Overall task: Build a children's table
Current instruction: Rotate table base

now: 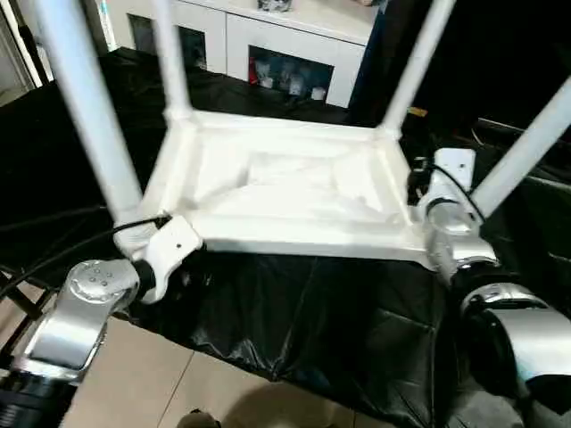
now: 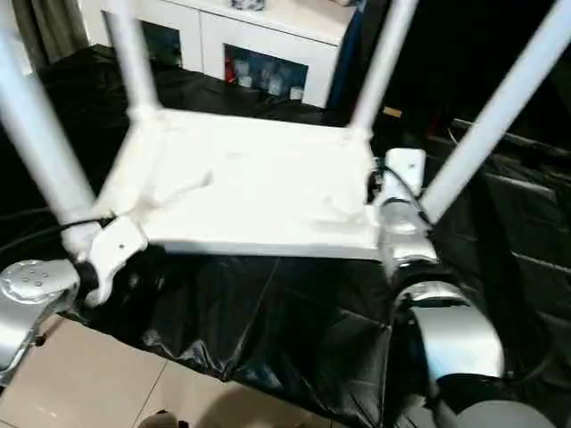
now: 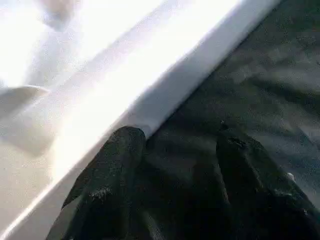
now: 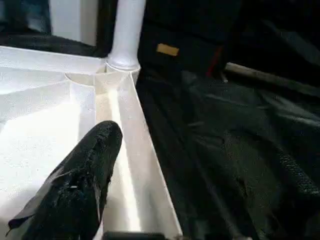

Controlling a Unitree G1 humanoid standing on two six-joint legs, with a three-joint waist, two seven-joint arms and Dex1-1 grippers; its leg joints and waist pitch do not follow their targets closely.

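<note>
At the far left of the head view a strip of pale tiled floor (image 1: 169, 374) shows along the lower edge, below the hanging front of a black glossy sheet (image 1: 303, 312) that covers the work surface. The left gripper (image 3: 175, 150) sits at the lower left, at the near left corner of the children's table (image 1: 285, 192). In its wrist view the two black fingers (image 3: 107, 170) stand apart, one lying against the table's white rim and the other over the black sheet, with only the sheet showing between them; whether the first presses on the rim or merely rests by it I cannot tell.

The children's table fills the middle of the frame. It lies upside down on the black sheet, ribbed underside up, with four white tubular legs (image 1: 85, 107) rising from its corner sockets and leaning outward past the top edge of the picture.

Behind it, along the upper edge, stands a white cabinet (image 1: 268, 45) with glass doors and small coloured things inside.

To the right, the right gripper (image 4: 200, 160) is at the table's near right corner. Its fingers (image 4: 80, 180) are spread wide, one inside the raised rim, the other outside over the sheet, straddling the rim; a firm hold is not clear. Dark, cluttered space lies beyond at the upper right.
</note>
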